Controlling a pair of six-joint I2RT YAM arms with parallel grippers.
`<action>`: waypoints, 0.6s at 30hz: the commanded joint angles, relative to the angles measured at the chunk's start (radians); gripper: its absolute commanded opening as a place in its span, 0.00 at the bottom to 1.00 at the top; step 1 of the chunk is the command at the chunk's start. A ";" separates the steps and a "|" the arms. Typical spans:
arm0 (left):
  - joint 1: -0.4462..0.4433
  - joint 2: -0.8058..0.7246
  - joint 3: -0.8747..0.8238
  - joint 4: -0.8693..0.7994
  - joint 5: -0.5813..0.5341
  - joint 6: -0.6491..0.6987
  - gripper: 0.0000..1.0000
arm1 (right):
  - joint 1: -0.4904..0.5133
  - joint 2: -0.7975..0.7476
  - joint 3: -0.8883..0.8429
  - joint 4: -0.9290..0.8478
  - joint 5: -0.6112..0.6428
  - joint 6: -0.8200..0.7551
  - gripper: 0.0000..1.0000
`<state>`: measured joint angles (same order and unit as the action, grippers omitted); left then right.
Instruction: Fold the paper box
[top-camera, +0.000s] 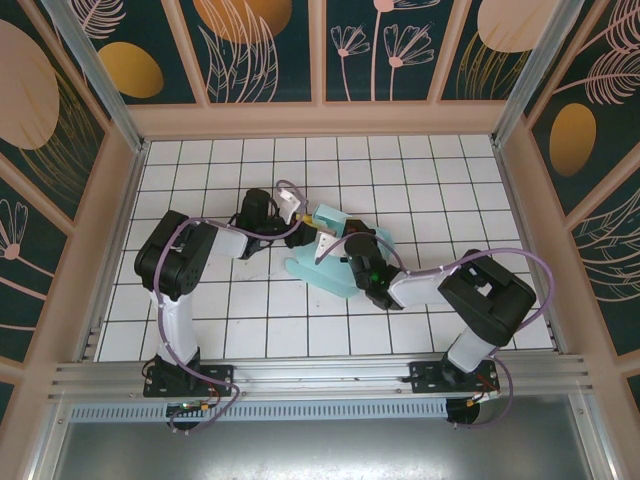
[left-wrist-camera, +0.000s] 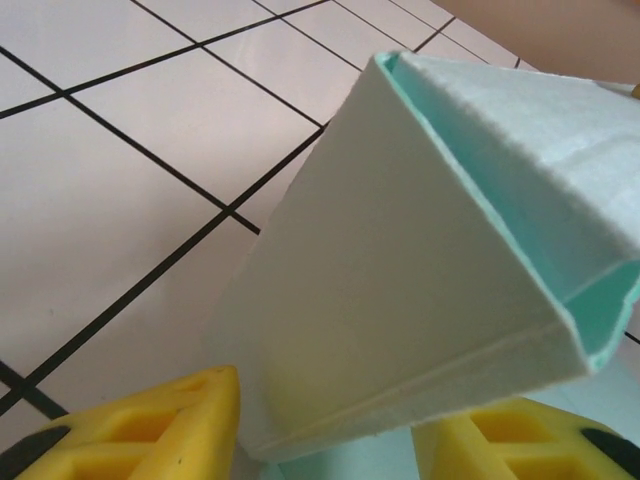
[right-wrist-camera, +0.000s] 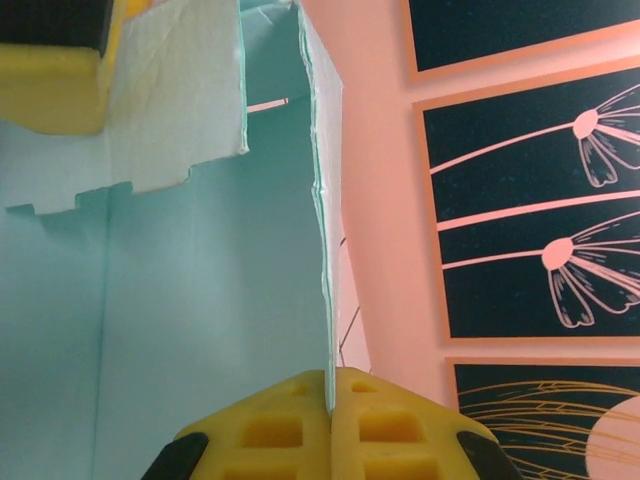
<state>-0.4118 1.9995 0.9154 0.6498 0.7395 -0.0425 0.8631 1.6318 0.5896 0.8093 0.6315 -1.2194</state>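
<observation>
The paper box (top-camera: 318, 258) is a pale aqua card, partly folded, lying mid-table between my two grippers. My left gripper (top-camera: 308, 226) reaches it from the far left. In the left wrist view the left gripper (left-wrist-camera: 335, 445) has its yellow fingers (left-wrist-camera: 150, 430) standing apart, with a folded white-aqua corner of the paper box (left-wrist-camera: 420, 280) between them. My right gripper (top-camera: 345, 250) comes in from the right. In the right wrist view the right gripper (right-wrist-camera: 330, 400) is shut on the thin upright edge of a paper box panel (right-wrist-camera: 200, 320). A notched flap (right-wrist-camera: 180, 100) hangs at the top.
The floor is white tile with black grout (top-camera: 440, 190). Pink walls with dark floral panels (top-camera: 300, 115) ring it, and metal posts (top-camera: 95, 70) stand at the corners. A rail (top-camera: 320, 375) runs along the near edge by the arm bases.
</observation>
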 joint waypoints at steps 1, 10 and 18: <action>-0.004 0.005 -0.002 0.102 -0.029 -0.036 0.48 | 0.021 0.003 0.030 -0.108 -0.044 0.086 0.00; -0.003 0.012 -0.002 0.110 -0.007 -0.044 0.45 | 0.021 0.003 0.042 -0.176 -0.041 0.129 0.00; -0.004 0.015 -0.005 0.107 -0.008 -0.045 0.29 | 0.020 0.003 0.065 -0.208 -0.033 0.168 0.00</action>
<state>-0.4164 2.0041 0.9100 0.7002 0.7235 -0.0799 0.8677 1.6314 0.6353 0.6674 0.6323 -1.1084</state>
